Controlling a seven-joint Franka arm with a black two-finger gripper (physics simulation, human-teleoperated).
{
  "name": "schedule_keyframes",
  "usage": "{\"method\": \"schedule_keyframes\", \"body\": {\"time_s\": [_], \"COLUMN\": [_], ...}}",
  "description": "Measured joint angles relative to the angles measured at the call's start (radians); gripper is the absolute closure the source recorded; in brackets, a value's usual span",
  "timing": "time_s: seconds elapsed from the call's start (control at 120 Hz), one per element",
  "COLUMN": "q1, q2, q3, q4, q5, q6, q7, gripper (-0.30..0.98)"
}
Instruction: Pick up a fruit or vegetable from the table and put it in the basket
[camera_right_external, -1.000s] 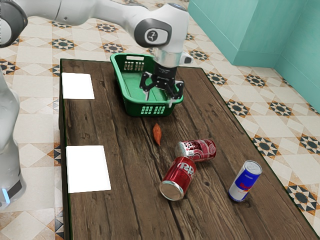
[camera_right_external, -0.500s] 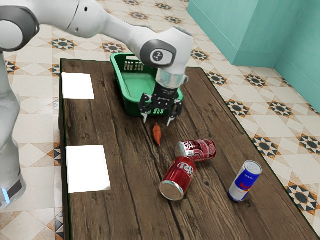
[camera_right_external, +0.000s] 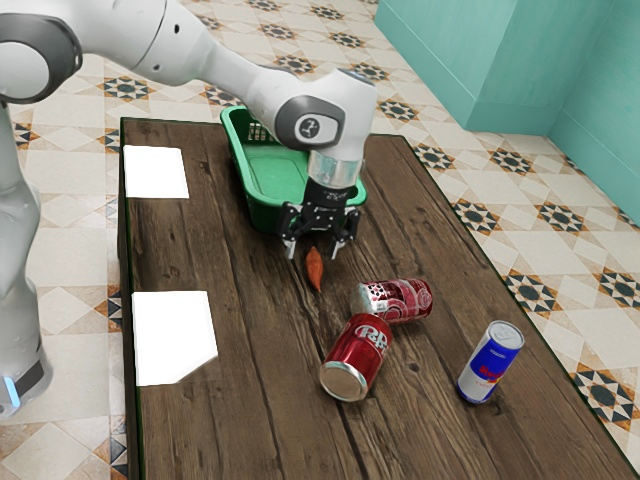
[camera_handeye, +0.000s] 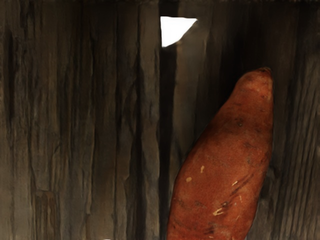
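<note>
My gripper (camera_right_external: 312, 252) stands open in the exterior view, low over the table, just in front of the green basket. An orange-brown sweet potato (camera_right_external: 315, 271) lies on the wood, its far end between or just below the open fingers; no contact can be made out. In the wrist view the sweet potato (camera_handeye: 225, 170) appears large and close under my hand. The green basket (camera_right_external: 257, 185) stands behind the gripper, its near side partly hidden by the hand.
Nearer the camera than the sweet potato, toward the exterior view's right, lie a patterned red can (camera_right_external: 398, 300) and a dark red can (camera_right_external: 358, 355). A blue and silver can (camera_right_external: 490, 362) stands farther right. Two white sheets (camera_right_external: 157, 172) (camera_right_external: 172, 335) are along the table's left side.
My gripper has come away from over the basket and down to the sweet potato, staying open. The sweet potato, cans and basket have not moved.
</note>
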Motion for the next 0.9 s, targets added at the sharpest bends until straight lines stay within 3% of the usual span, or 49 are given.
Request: {"method": "schedule_keyframes", "body": {"time_s": [0.475,0.792,0.9], "q1": [0.004,-0.004,0.0], "q2": [0.086,0.115,0.111], "q3": [0.016,0.016,0.016], "q4": [0.022,0.042,0.052], "q5": [0.012,0.015,0.017], "q6": [0.028,0.037,0.038], "q7": [-0.057,-0.068,-0.067], "gripper": [0.09,0.47,0.51]}}
